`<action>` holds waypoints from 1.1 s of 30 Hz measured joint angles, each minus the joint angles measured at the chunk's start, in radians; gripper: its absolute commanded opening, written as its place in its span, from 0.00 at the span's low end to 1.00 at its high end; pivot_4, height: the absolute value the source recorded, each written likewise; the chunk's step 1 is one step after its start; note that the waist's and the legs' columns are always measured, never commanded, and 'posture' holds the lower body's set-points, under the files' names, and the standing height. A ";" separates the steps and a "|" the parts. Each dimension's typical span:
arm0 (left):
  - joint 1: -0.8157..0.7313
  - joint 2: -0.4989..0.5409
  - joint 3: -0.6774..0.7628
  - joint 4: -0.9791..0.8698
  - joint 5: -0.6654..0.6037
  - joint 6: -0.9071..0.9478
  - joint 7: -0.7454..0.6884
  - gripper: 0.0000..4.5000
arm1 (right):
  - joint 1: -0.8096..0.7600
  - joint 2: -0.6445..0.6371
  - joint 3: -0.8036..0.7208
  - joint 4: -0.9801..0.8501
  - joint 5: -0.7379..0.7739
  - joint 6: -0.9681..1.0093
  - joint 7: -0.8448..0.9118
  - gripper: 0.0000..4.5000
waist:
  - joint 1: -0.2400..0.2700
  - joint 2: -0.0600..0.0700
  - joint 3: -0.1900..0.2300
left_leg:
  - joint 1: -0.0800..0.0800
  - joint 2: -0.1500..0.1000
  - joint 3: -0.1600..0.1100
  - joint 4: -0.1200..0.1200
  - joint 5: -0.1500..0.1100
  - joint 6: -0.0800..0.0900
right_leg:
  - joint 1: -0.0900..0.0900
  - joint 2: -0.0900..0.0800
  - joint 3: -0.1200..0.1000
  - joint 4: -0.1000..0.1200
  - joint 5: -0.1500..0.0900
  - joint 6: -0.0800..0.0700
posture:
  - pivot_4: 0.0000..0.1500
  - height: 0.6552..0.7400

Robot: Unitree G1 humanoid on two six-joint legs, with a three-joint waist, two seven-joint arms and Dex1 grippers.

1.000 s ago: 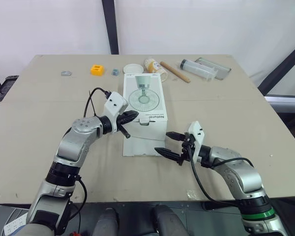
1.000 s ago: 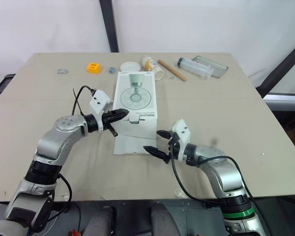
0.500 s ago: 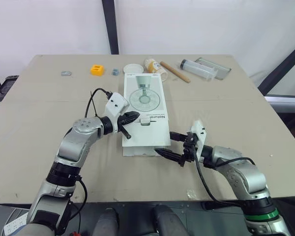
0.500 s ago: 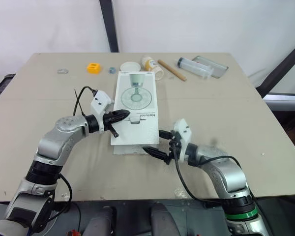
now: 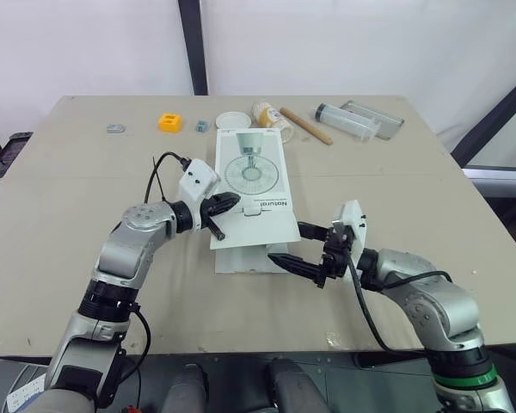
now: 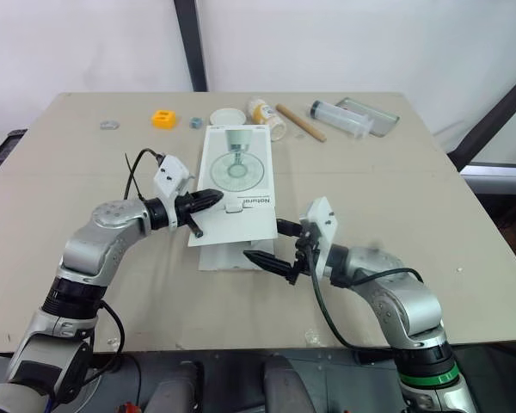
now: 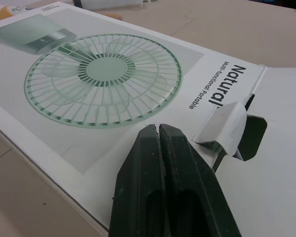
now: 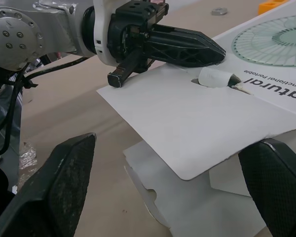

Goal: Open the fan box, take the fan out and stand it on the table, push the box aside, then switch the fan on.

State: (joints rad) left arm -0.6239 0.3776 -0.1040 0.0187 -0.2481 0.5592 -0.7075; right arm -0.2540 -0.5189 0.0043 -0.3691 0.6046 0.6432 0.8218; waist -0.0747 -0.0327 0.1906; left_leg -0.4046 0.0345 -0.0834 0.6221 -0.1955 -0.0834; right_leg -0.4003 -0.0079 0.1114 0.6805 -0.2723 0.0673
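We see a pale beige bench [image 5: 413, 198] before a white wall [image 5: 370, 43], with a black post [image 5: 189, 47] rising beyond the far edge. The white fan box [image 5: 251, 172] lies flat at the middle of the bench, its printed fan picture facing up. Beyond the box, along the far edge, lie an orange block [image 5: 169, 122], a round white lid [image 5: 233, 120], a wooden stick [image 5: 305, 126] and a clear tube [image 5: 348, 120].

The box's near flap [image 5: 258, 228] is raised off the body and covers the inside, so we cannot make out what it holds.

The left end effector [image 5: 235, 200] reaches over the box from the side, its fingers pressed together. The left wrist view shows nothing between them and a curled tab [image 7: 222, 126] just beside the tips. From the head we cannot tell whether the tips touch the tab.

The right end effector [image 5: 285, 242] sits at the box's near end, spread wide and empty. The right wrist view shows the raised flap meeting the finger at the right of the view and apart from the other, and a cut-out lower panel [image 8: 187, 212] beneath the flap.
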 measured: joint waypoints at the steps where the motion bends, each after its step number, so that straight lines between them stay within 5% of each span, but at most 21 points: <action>1: -0.001 0.001 0.003 0.002 -0.001 -0.002 -0.001 0.04 | 0.000 0.000 -0.001 -0.003 0.001 0.002 0.000 1.00 | 0.000 0.000 0.000 | 0.000 0.000 0.000 0.000 0.000 0.000 | 0.000 0.000 0.000 0.000 0.000 0.000 | 1.00 1.00; 17: -0.018 0.041 0.154 0.050 -0.128 -0.059 -0.064 0.04 | -0.065 0.008 -0.004 -0.018 0.014 -0.020 -0.024 1.00 | 0.001 0.000 0.001 | -0.003 0.000 0.000 0.000 0.000 0.000 | -0.003 0.000 0.000 0.000 0.000 0.000 | 1.00 1.00; 22: -0.023 0.031 0.168 0.049 -0.146 -0.081 -0.048 0.00 | -0.121 0.020 -0.004 0.014 -0.004 -0.060 -0.034 0.52 | 0.000 0.000 0.001 | -0.003 0.000 0.000 0.000 0.000 0.000 | -0.003 0.000 0.000 0.000 0.000 0.000 | 1.00 1.00; 28: -0.030 0.026 0.188 0.048 -0.148 -0.105 -0.013 0.00 | -0.194 0.043 -0.001 0.144 -0.101 -0.140 -0.078 0.07 | 0.000 0.000 0.001 | -0.003 0.000 0.000 0.000 0.000 0.000 | -0.003 0.000 0.000 0.000 0.000 0.000 | 1.00 1.00; 33: -0.038 0.021 0.191 0.047 -0.154 -0.123 0.003 0.00 | -0.246 0.081 0.021 0.240 -0.185 -0.206 -0.120 0.01 | 0.000 0.000 0.001 | -0.003 0.000 0.000 -0.001 0.000 0.000 | -0.003 0.000 0.000 0.000 0.001 -0.001 | 1.00 1.00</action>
State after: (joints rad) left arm -0.6623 0.3985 0.0870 0.0662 -0.4025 0.4360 -0.7048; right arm -0.4999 -0.4376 0.0250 -0.1294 0.4199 0.4370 0.7017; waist -0.0746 -0.0325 0.1915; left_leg -0.4079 0.0347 -0.0834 0.6212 -0.1955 -0.0834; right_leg -0.4038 -0.0080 0.1113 0.6801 -0.2717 0.0663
